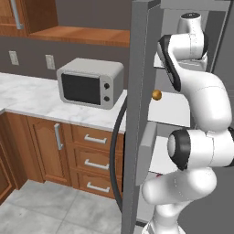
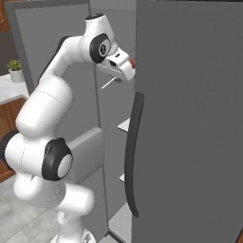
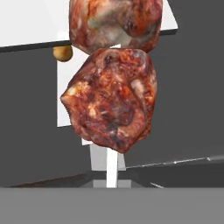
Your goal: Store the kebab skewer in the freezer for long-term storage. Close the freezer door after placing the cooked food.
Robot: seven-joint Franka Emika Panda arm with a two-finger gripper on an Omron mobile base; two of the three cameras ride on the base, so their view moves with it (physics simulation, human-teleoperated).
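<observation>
The kebab skewer (image 3: 111,100) fills the hand view, two reddish-brown meat chunks on a pale stick. In the right base view my gripper (image 2: 129,66) is shut on the kebab skewer (image 2: 133,62), held high inside the open freezer (image 2: 114,109); the pale stick end pokes out to the lower left. The freezer door (image 1: 137,114) stands swung open, seen edge-on with its dark curved handle (image 1: 116,151). White freezer shelves (image 1: 176,109) lie behind the arm. A white shelf (image 3: 65,100) sits behind the meat.
A small orange-brown ball (image 1: 156,95) rests on a shelf edge inside the freezer. A grey microwave (image 1: 90,82) sits on the marble counter (image 1: 27,98) left of the door. The plain grey fridge door (image 2: 190,118) with its dark handle (image 2: 134,156) flanks the opening on the right.
</observation>
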